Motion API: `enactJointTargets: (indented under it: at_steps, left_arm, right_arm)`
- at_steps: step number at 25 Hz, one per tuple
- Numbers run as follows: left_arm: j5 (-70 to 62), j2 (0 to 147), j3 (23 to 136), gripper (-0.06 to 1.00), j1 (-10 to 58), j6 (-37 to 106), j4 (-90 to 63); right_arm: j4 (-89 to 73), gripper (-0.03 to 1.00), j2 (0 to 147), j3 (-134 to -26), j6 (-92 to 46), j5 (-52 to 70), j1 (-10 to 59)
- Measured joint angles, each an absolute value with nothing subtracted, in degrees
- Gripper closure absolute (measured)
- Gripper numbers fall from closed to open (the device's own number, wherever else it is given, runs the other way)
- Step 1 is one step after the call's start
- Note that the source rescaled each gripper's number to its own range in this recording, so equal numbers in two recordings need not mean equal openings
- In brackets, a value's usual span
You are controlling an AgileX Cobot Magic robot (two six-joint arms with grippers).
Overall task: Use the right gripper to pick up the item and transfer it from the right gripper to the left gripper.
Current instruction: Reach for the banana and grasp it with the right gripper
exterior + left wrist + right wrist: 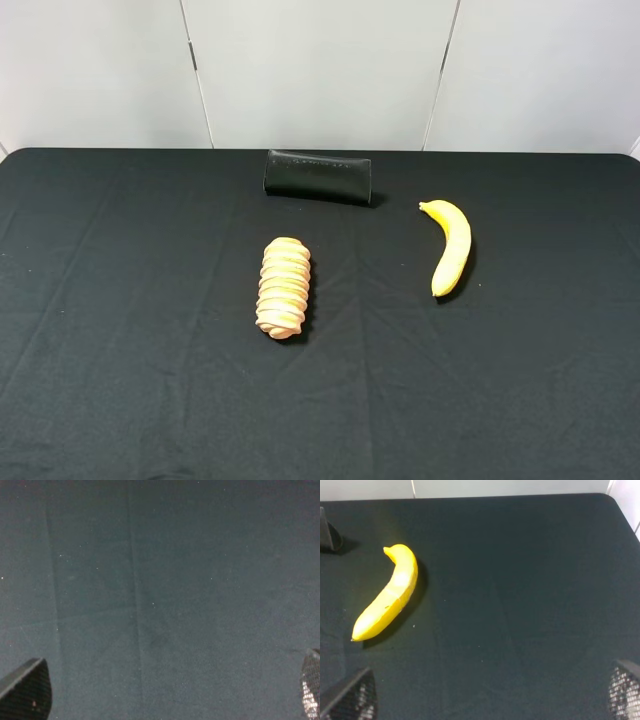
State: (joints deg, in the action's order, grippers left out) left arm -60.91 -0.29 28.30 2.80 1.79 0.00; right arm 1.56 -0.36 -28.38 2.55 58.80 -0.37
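The yellow banana [452, 247] lies on the black tablecloth [120, 300], right of centre, its stem end towards the back. It also shows in the right wrist view [390, 594], ahead of the right gripper [487, 700] and off to one side. That gripper is open and empty, with only its two fingertips [350, 697] showing at the frame's corners. The left gripper [167, 695] is open and empty over bare black cloth; only its fingertips [25, 690] show. Neither arm appears in the exterior high view.
A ridged orange-tan roll [284, 287] lies near the table's middle. A black oblong case [318, 176] lies at the back centre; its end shows at the edge of the right wrist view [325, 530]. A white wall stands behind the table.
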Motion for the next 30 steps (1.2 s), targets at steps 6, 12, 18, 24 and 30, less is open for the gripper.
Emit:
enactJointTargets:
  at_steps: [6,12,18,24,30]
  left_arm:
    - [-60.9,-0.3,28.3,-0.04,2.8,1.8,0.0]
    - [-60.9,-0.3,28.3,-0.04,2.8,1.8,0.0]
    - [-60.9,-0.3,28.3,-0.04,2.8,1.8,0.0]
    - [-60.9,-0.3,28.3,-0.04,2.8,1.8,0.0]
    - [-60.9,-0.3,28.3,-0.04,2.8,1.8,0.0]
  right_arm:
    - [1.3,-0.03,-0.4,-28.4,2.6,58.8,-0.4]
    - [0.5,-0.03,-0.4,-28.4,2.6,58.8,-0.4]
    - [0.5,-0.03,-0.4,-28.4,2.6,58.8,-0.4]
    - [0.0,-0.03,5.0,-31.0,2.6,58.8,-0.4]
    - [0.0,-0.03,19.6,-39.2,2.5,58.8,-0.4]
